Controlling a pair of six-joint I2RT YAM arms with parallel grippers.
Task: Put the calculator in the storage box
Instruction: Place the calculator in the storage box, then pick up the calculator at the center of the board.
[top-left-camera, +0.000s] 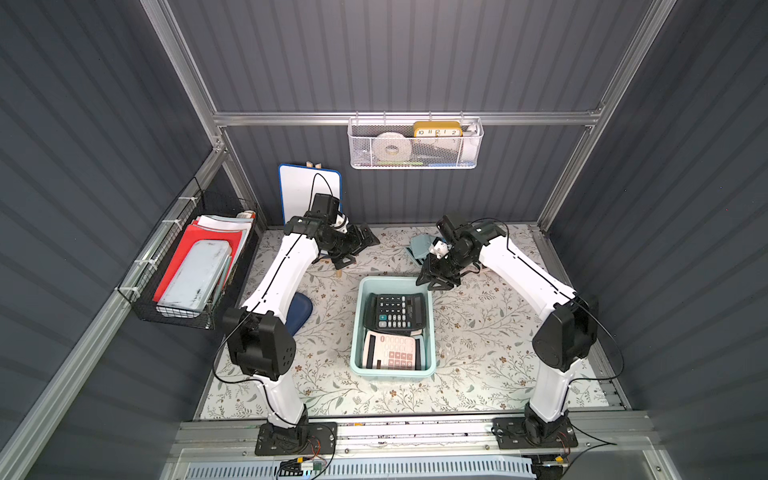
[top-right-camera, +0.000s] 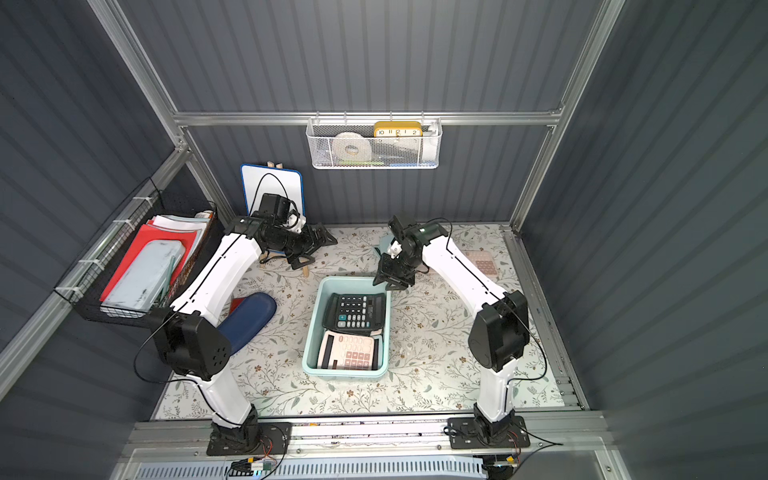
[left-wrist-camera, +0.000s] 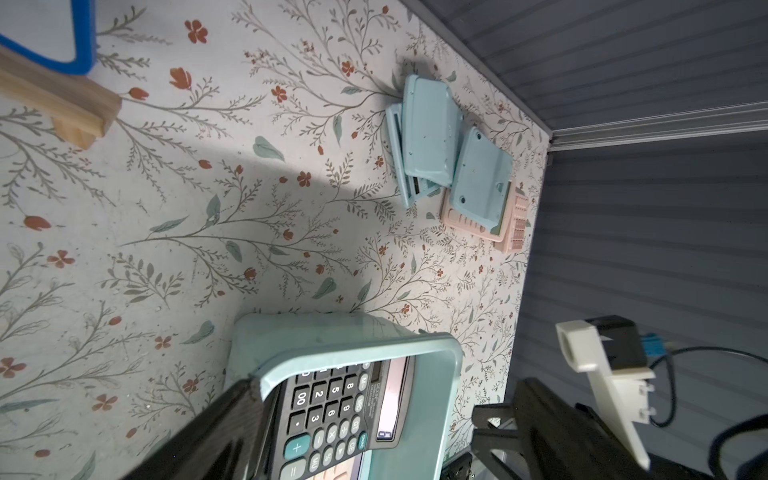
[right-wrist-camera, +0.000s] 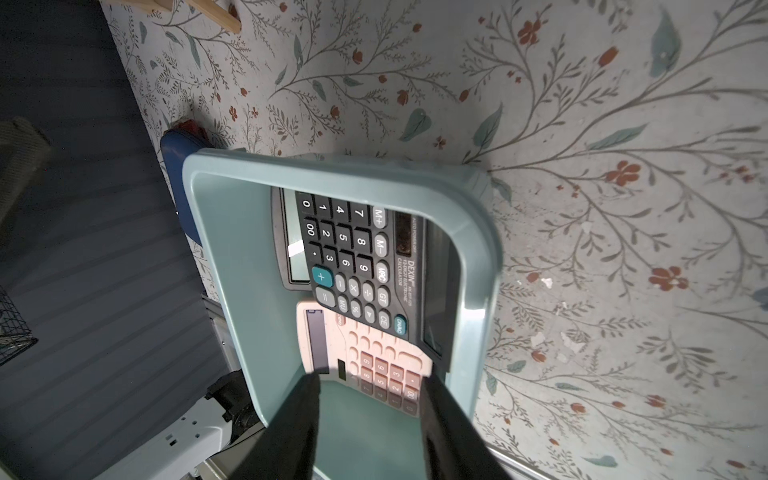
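The pale mint storage box (top-left-camera: 356, 328) (top-right-camera: 312, 328) stands mid-table. Inside it a black calculator (top-left-camera: 397, 311) (right-wrist-camera: 357, 257) lies keys up at the far end, overlapping a pink calculator (top-left-camera: 390, 353) (right-wrist-camera: 374, 357) at the near end. Another dark display pokes out from under the black one. My right gripper (top-left-camera: 430, 284) (right-wrist-camera: 370, 384) hovers over the box's far right corner, open, with nothing between its fingers. My left gripper (top-left-camera: 359, 251) (left-wrist-camera: 365, 419) hangs wide open at the back left, away from the box (left-wrist-camera: 353, 345).
Two light-blue calculators (left-wrist-camera: 428, 137) lie face down by the back wall with a pink one (top-right-camera: 482, 262) beside them. A whiteboard on a wooden easel (top-left-camera: 309, 191) stands back left. A dark blue case (top-right-camera: 249, 316) lies left of the box. Wire baskets (top-left-camera: 187, 266) (top-left-camera: 415, 145) hang on the walls.
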